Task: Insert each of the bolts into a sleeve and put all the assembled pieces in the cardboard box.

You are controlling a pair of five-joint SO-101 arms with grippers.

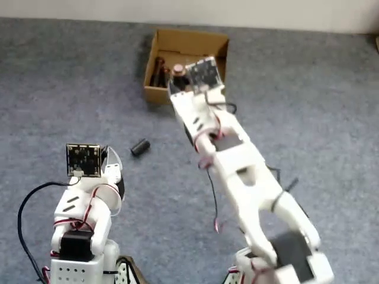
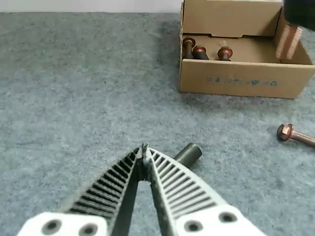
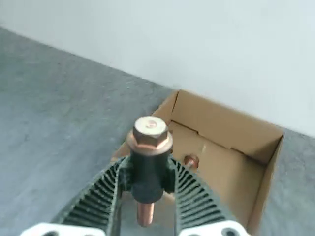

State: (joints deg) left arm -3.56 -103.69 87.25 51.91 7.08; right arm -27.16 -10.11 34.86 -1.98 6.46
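the assembled piece (image 3: 146, 182), a copper bolt through a black sleeve, is clamped between the fingers of the right gripper (image 3: 147, 169). the high view shows it held over the open cardboard box (image 1: 189, 42). its long axis stands near upright with a slight tilt. the hexagonal head faces up and the threaded end points down toward the box, as the left wrist view confirms.

three finished pieces (image 2: 199, 50) are inside the box along one side wall.

a loose sleeve (image 1: 140, 147) lies on its side on the grey carpet (image 1: 308, 89), between the left arm and the box, its axis running diagonally. it sits just beyond the tips of the left gripper (image 2: 143, 152), whose jaws are pressed together on nothing.

a loose bolt (image 2: 294, 135) lies flat on the carpet near the box's front wall, well apart from the loose sleeve. its head is turned toward that sleeve and its shank points away.
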